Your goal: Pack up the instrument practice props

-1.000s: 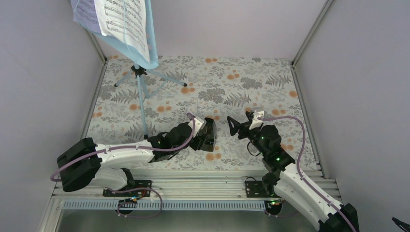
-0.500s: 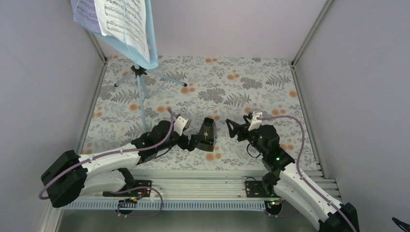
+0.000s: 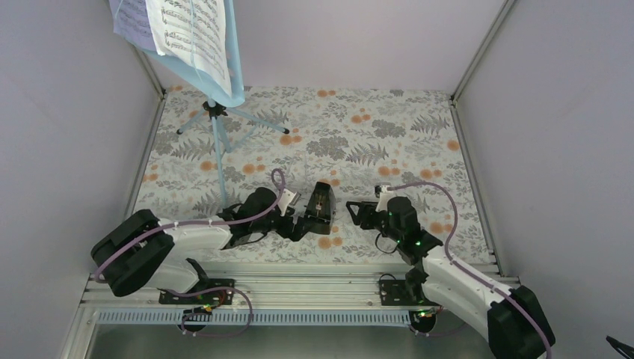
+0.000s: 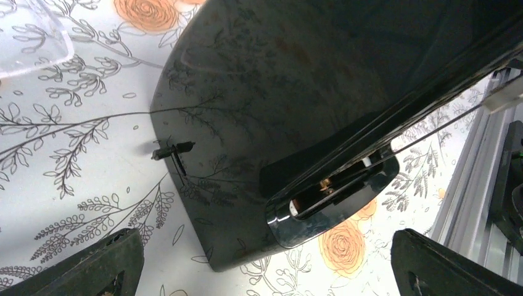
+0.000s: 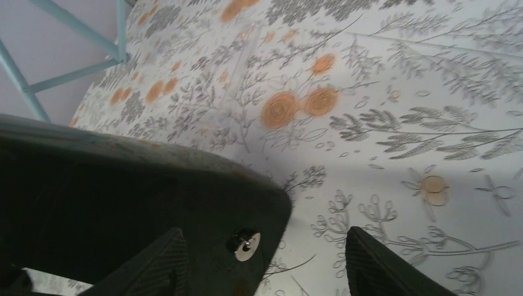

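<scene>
The metronome (image 3: 321, 206) stands near the desk's (image 3: 389, 134) front edge, between the left tool (image 3: 297, 223) and right tool (image 3: 354, 213), both open and gripping nothing. Open desk stretches behind it, and the music stand (image 3: 217, 134) is at the far left.

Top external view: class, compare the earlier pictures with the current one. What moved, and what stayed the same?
The left gripper drew back off the metronome toward its own side and now sits just beside it, jaws open. The right gripper shifted leftward, closing in on the metronome, jaws open. The metronome, music stand and sheet music stayed put.
</scene>
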